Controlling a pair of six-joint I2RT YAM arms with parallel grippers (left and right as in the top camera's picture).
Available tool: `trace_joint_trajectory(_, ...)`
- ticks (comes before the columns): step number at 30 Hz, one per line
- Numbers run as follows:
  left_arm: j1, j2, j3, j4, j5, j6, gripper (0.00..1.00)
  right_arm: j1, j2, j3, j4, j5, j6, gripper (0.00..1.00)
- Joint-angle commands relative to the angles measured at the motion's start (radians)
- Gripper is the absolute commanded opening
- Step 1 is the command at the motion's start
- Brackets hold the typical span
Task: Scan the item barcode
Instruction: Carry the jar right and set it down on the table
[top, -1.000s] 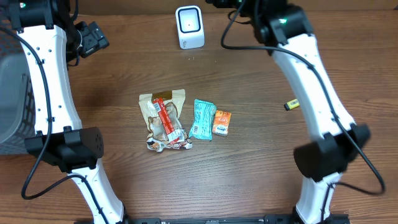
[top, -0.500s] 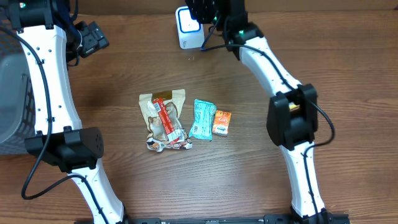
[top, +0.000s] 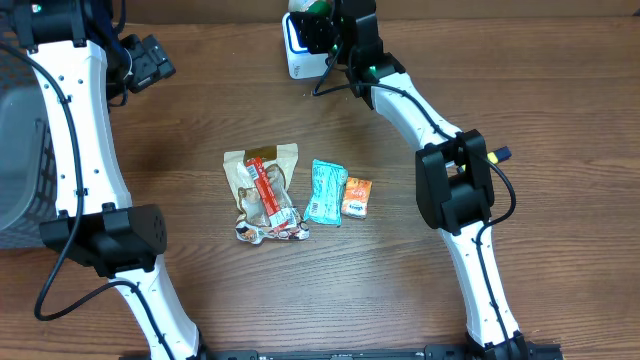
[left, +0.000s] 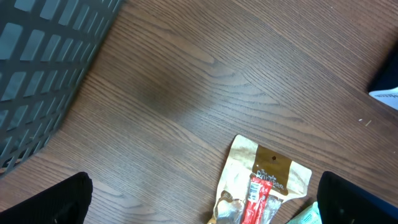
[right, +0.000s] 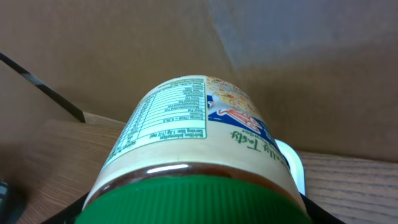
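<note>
the right hand (top: 340, 25) holds a jar (right: 199, 143) with a green lid. the jar is up in the air at the far edge of the surface (top: 380, 290), right in front of the white scanner (top: 298, 58). in the right wrist view a bit of the scanner peeks out just behind the jar, low on its right side.

the step now is to show the jar's barcode to the scanner. the part of the label that shows has the small food facts box and a picture. no barcode shows from here, so i cannot tell if it faces the scanner yet. i think the best way is to hold the jar steady and close to the scanner's front, then turn it slowly until the stripes look straight at the window. the grip should stay firm, since a round jar can slip. fast moves could bump the scanner and push it over.

the left hand (top: 150, 62) is wide and holds nothing. it hangs far off to the side, near the grey basket (top: 15, 150).

a tan snack bag (top: 262, 190), a teal pack (top: 324, 190) and a small orange pack (top: 358, 197) lie in the middle of the surface, well apart from the scanner.
</note>
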Motion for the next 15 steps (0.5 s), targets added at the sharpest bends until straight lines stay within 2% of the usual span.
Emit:
trace_joint_trajectory(1, -0.007, -0.003, -0.005, -0.003, 0.001, 0.018, 1.0, 0.002, -0.025, 0.023, 0.039, -0.026, 0.021, 0.26)
trace_joint_trajectory(4, -0.007, -0.003, -0.005, -0.002, 0.001, 0.018, 1.0, -0.025, -0.077, 0.023, 0.075, -0.135, 0.046, 0.22)
trace_joint_trajectory(9, -0.007, -0.003, -0.005, -0.002, 0.001, 0.018, 1.0, -0.089, -0.22, 0.023, -0.046, -0.243, 0.181, 0.21)
trace_joint_trajectory(12, -0.007, -0.003, -0.005, -0.002, 0.001, 0.018, 1.0, -0.137, -0.32, 0.023, -0.219, -0.314, 0.235, 0.21)
trace_joint_trajectory(15, -0.007, -0.003, -0.005, -0.002, 0.001, 0.018, 1.0, -0.194, -0.422, 0.023, -0.486, -0.322, 0.23, 0.2)
